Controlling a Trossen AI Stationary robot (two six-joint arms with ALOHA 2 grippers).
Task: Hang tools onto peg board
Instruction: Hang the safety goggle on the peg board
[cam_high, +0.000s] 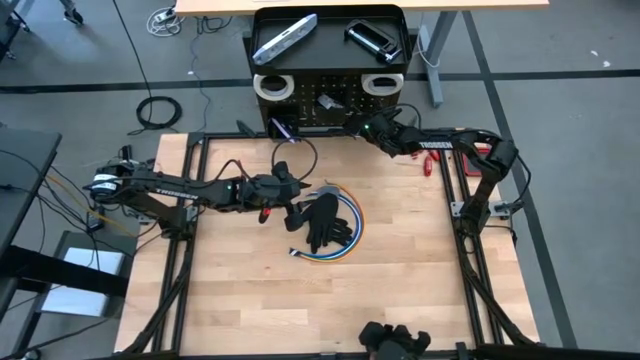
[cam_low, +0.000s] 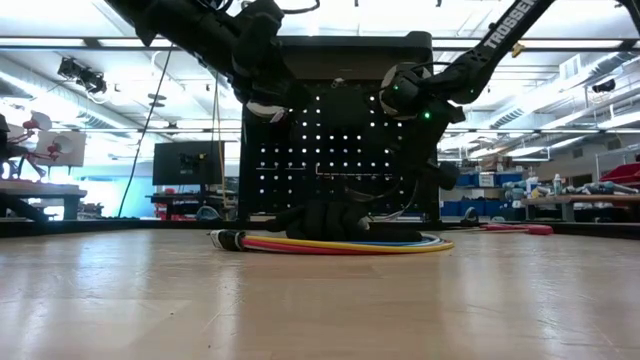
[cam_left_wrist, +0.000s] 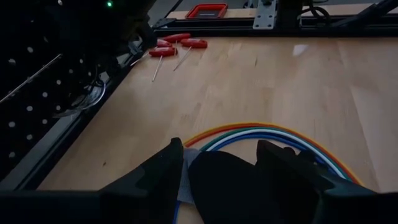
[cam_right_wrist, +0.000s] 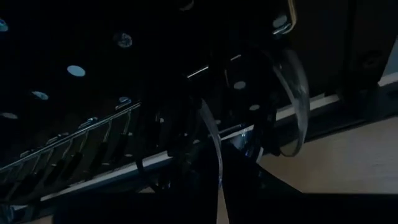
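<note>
The black peg board (cam_high: 330, 105) stands upright at the table's far edge. Its tray top holds a silver flat bar (cam_high: 285, 40) and a black clamp (cam_high: 372, 40), and two white tape rolls (cam_high: 273, 85) sit at its front corners. My right gripper (cam_high: 364, 127) is up against the board's face, shut, with clear safety glasses (cam_right_wrist: 292, 87) at its fingers. My left gripper (cam_left_wrist: 224, 165) hangs open above a pair of black gloves (cam_high: 322, 222) at mid-table and touches nothing. Red-handled tools (cam_high: 430, 160) lie on the table by the right arm. My right gripper is shut on the clear glasses, whose curved clear edge (cam_right_wrist: 214, 155) runs down into the dark fingers. The fingers hide the exact part they grip. They slant down toward the board's face, and the glasses are clear of the table, close to the wire rack (cam_right_wrist: 74, 143).
A coil of coloured cables (cam_high: 347, 235) lies under and around the gloves. A purple-handled tool (cam_high: 282, 128) lies at the foot of the board. Black frame rails (cam_high: 462, 230) run along the table's sides. Bare wood stretches to the near edge.
</note>
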